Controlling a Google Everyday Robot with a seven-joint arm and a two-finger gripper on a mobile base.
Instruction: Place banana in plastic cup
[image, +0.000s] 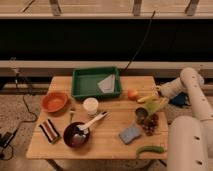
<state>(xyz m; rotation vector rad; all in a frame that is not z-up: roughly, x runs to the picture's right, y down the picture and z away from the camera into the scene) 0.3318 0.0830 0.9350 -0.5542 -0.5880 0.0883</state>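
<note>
wooden desk (107, 145) is filling the lower frame; the banana (146, 98) is lying right of centre beside the orange fruit (132, 94), and the hand (158, 94) is hovering, spread, at its right end.

— what's on the wooden table (117, 107) at the back?
— a green tray (76, 85) with a pale folded sheet (106, 83) in it, and an orange bowl (54, 101) to its left.
— and the front?
— a dark bowl (66, 136) with a white utensil (95, 121) resting in it, a striped block (49, 131) beside it, a blue sponge (131, 133), and a long green vegetable (150, 149) at the edge.
</note>
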